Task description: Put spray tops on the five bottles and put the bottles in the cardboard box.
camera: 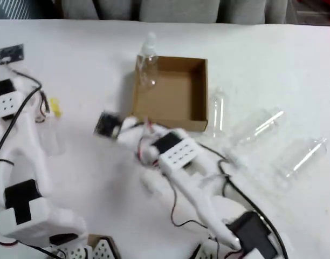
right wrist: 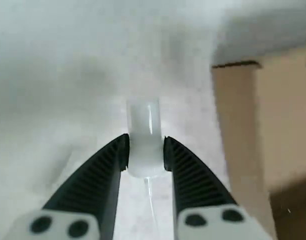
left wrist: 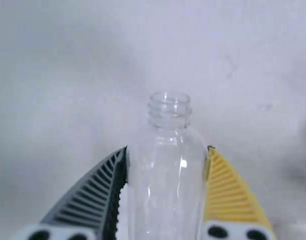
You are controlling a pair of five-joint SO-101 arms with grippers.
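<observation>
readable text: none could be made out on anything.
cardboard box (camera: pixel 178 91): the brown walls showed no legible print.
clear bottle (left wrist: pixel 165 165): the plastic carried no legible label.
small dark board (camera: pixel 11 53): its pale marks were too small to read.
</observation>
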